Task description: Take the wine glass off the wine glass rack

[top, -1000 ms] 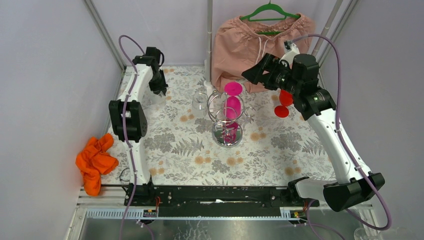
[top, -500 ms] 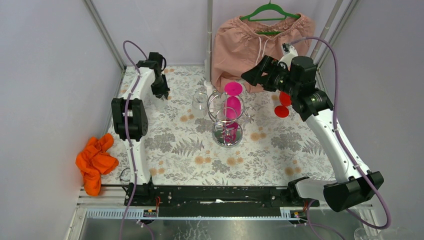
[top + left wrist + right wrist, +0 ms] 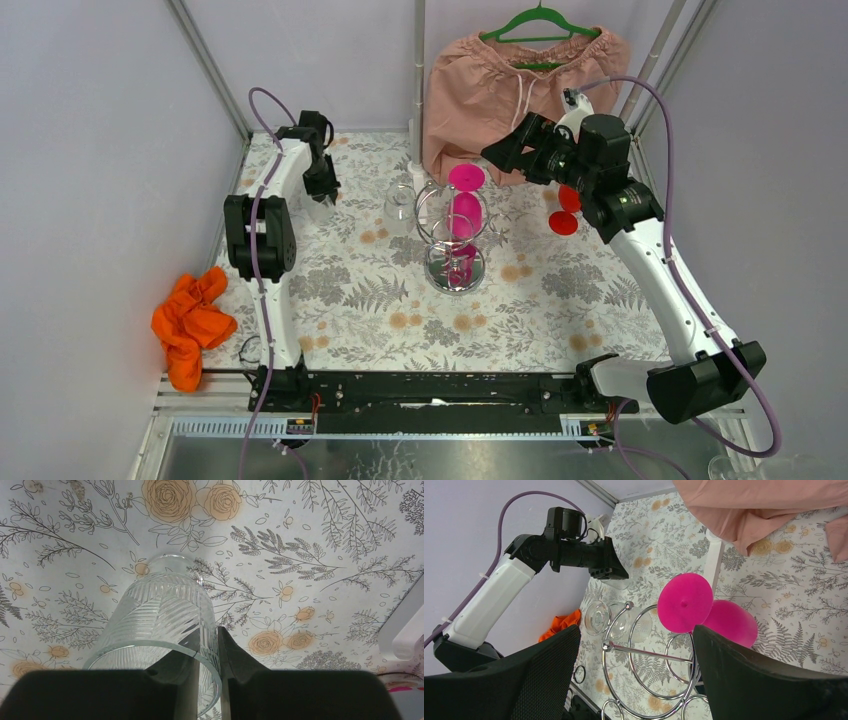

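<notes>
The chrome wine glass rack (image 3: 455, 240) stands mid-table. A magenta wine glass (image 3: 466, 200) hangs upside down from its top ring, and a clear wine glass (image 3: 399, 210) stands on the table to the left. My right gripper (image 3: 497, 150) hovers open behind and right of the rack, above it. In the right wrist view the rack's wire loops (image 3: 649, 655) and the magenta glass (image 3: 685, 602) lie between the wide-apart fingers, untouched. At the far left my left gripper (image 3: 322, 192) is shut on the rim of a clear cut glass (image 3: 160, 610), one finger inside and one outside.
A red wine glass (image 3: 566, 210) sits on the table beside the right arm. Pink shorts (image 3: 520, 85) on a green hanger hang at the back. An orange cloth (image 3: 188, 325) lies outside the left edge. A floral cloth (image 3: 350, 300) covers the table.
Both arms have only crept: the left gripper with its clear glass moved down, and the right gripper edged slightly down. Neither gripper changed its opening.
</notes>
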`<state>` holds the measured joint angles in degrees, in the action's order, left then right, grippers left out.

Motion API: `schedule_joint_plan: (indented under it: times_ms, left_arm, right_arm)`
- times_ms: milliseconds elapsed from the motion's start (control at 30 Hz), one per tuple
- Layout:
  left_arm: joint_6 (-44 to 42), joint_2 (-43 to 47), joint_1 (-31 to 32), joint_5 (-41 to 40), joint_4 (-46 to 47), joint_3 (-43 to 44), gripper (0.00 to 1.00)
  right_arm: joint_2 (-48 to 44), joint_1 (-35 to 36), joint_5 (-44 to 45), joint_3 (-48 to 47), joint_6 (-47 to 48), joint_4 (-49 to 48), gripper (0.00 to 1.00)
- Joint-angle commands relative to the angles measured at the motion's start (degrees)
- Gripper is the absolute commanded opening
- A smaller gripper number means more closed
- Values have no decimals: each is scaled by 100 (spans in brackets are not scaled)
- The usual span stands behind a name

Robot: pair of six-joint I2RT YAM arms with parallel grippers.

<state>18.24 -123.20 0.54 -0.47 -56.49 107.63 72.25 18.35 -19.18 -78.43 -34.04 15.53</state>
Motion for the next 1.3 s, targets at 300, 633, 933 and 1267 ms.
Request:
schedule_joint_plan:
  times_ms: [300,633,933,1267]
  left_arm:
    - [8,239,-24,-506,-37,97,57]
    - [66,859,18,-494,-321,777,60]
    - [148,1814,284,-11,-376,1408,63]
    - [1850,4658,430,3190,4313,-2364,67]
  right_arm:
    - [48,11,-299,280,-155,-470,90]
    - [320,10,-194,566,-143,-559,90]
    - [704,12,-134,670,-165,-692,89]
    - [1011,2,-239,798,-445,-1158,81]
